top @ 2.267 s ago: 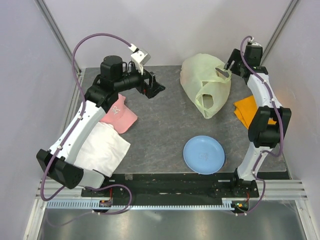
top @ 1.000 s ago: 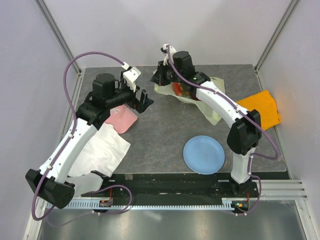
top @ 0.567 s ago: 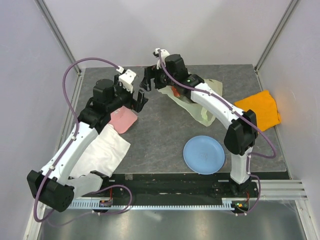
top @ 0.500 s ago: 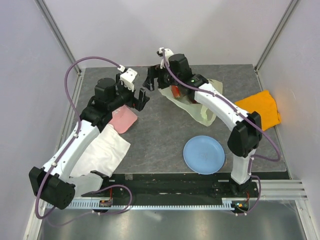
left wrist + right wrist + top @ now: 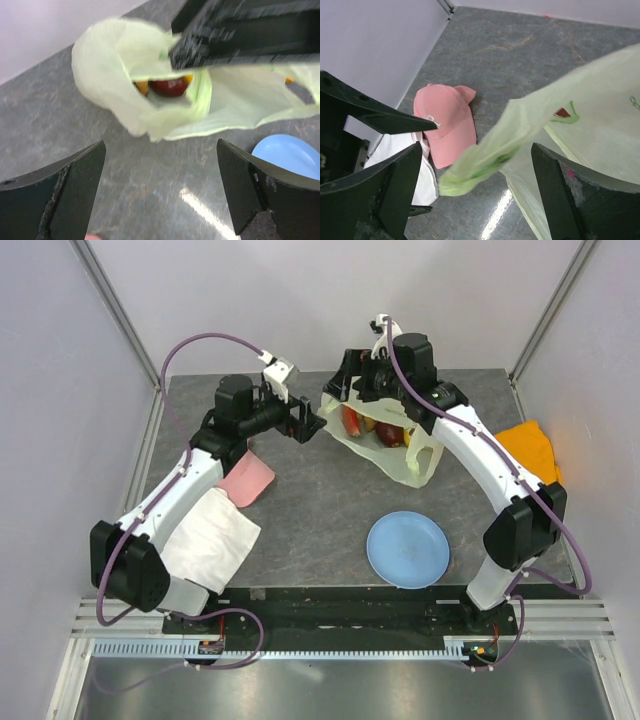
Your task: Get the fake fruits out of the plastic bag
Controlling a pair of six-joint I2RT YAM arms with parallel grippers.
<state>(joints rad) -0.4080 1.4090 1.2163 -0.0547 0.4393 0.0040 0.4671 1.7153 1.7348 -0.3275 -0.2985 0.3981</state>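
Note:
The plastic bag lies at the back middle of the table, its mouth facing the front. Fake fruits, red and yellow, show inside it. In the left wrist view the bag gapes, with a dark red fruit and an orange one in its mouth. My left gripper is open and empty just left of the bag; its view shows bare table between the jaws. My right gripper is open above the bag's mouth; in its view the bag is close, with a fold of it between the fingers.
A light-blue plate lies at the front, right of centre. A pink cap and a white cloth lie on the left. An orange cloth lies at the right edge. The two grippers are close together.
The right arm swung from the far right across to the left and back toward the middle. The bag moved and now shows fruits. My left gripper ended a little lower, just left of the bag's mouth.

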